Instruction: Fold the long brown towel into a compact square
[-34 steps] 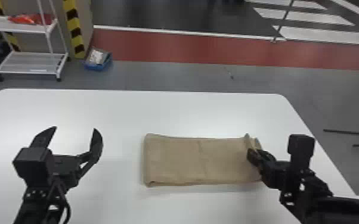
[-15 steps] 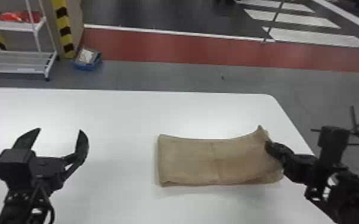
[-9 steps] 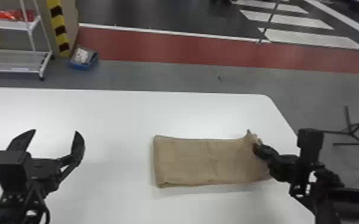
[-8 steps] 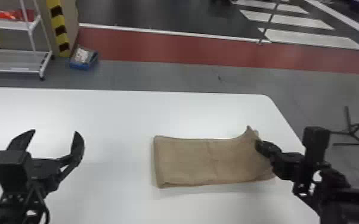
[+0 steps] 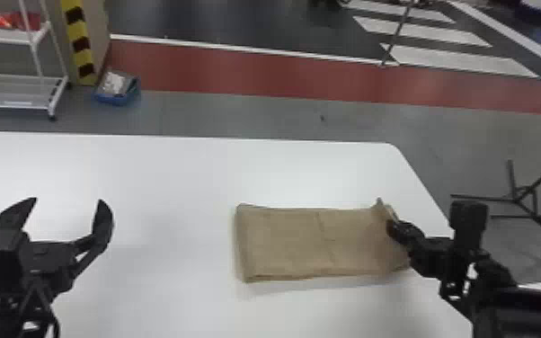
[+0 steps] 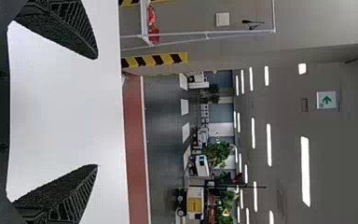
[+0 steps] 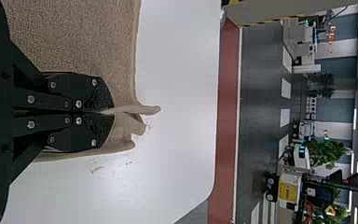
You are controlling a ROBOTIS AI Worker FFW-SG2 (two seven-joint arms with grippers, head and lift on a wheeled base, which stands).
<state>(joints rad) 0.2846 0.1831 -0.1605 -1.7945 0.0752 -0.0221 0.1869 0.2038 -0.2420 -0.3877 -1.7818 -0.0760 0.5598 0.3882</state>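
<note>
Right wrist view, left of centre: the right gripper [image 7: 109, 112] has its black fingers pressed together on a thin ridge of brown towel [image 7: 74, 37], and a short lip of cloth [image 7: 147, 109] pokes out past the tips, with looser layers just beside it. In the head view this pinch is at the towel's right end, right of centre in the frame, where the cloth puckers up into a small peak. From there the towel runs toward the middle of the frame as a flat, folded rectangle, a faint crease down its body, its left end lying square on the white table [image 5: 170, 171]. Farther out, at the lower left of the head view, the left gripper [image 5: 68, 201] stands spread wide and holds nothing, well apart from the cloth. The strip is still longer than it is deep, so at least one more fold looks needed. The likeliest trouble is a shallow bite: if the pinch has caught only some of the layers, a lift could peel the top ones away and leave the rest behind. With nothing pinning the left end, a sideways pull could also drag the whole towel or skew it, and the halves would then meet crookedly.
</note>
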